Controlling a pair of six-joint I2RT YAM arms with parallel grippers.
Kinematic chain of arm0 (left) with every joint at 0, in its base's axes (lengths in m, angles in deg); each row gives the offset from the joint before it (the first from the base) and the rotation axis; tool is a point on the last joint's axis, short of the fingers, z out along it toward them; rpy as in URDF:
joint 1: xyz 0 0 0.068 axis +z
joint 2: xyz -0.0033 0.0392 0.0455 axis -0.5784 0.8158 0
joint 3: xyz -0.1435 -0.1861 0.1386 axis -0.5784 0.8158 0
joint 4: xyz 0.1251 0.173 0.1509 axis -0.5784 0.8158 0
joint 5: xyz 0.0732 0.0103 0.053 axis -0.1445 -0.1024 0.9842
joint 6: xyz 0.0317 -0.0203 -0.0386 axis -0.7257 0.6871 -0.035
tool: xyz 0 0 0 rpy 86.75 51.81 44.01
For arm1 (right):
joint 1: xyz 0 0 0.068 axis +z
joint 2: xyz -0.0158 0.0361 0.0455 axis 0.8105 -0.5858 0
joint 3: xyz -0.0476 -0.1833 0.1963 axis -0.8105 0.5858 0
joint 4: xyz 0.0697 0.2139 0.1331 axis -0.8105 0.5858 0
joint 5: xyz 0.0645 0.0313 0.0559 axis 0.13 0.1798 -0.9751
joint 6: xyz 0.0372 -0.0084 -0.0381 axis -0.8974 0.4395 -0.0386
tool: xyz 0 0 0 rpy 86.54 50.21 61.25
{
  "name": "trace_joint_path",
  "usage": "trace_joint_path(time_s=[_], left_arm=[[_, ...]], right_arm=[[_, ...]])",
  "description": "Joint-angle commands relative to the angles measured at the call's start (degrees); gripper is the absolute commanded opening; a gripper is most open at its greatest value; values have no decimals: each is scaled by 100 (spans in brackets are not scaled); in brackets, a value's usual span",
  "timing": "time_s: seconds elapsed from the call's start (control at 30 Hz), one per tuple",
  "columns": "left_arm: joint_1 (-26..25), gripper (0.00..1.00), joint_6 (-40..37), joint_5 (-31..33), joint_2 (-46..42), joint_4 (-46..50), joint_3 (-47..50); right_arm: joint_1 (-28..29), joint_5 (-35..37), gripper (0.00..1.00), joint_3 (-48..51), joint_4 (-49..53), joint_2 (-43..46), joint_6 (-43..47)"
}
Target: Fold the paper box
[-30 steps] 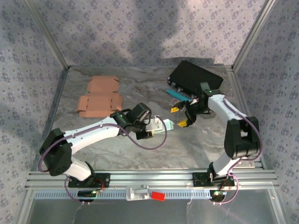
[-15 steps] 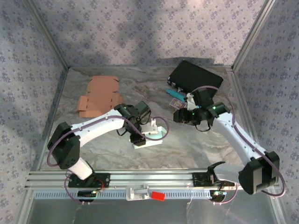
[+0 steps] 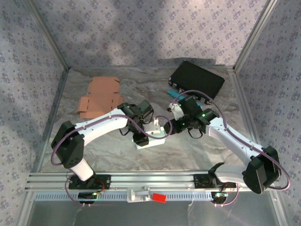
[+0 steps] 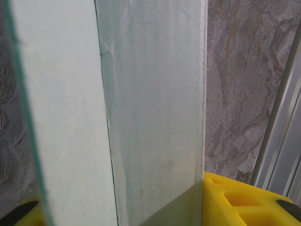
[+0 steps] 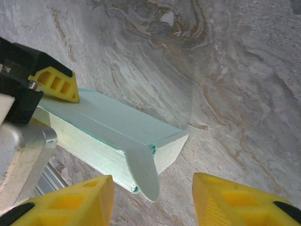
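The left end effector (image 4: 117, 202) clamps a pale green paper box (image 5: 117, 125) across its width near the middle of the marbled desk (image 3: 108, 146). The right end effector (image 5: 153, 181) hovers just beside the box's free end. Its fingers are spread apart and grip nothing, and a loose end flap (image 5: 143, 174) droops toward the gap. Flat brown cardboard (image 3: 99, 97) and a black case (image 3: 197, 79) lie toward the back.

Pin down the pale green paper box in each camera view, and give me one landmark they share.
Top external: paper box at the table's centre, between the two arms.
Left wrist: it spans most of the frame, very close.
Right wrist: left of centre, one end flap loose.
Shared landmark: the marbled tabletop.
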Motion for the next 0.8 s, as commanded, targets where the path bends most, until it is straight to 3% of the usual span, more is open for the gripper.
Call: trace_joint_path(time_s=[0.0,0.77], left_arm=[[60,46,57,-120,29,6,-76],[105,47,86,-199,86,-107,-98]], right_arm=[[114,85,46,-198,-53,-115,244],[373,711,17,-408,155,-502,329]])
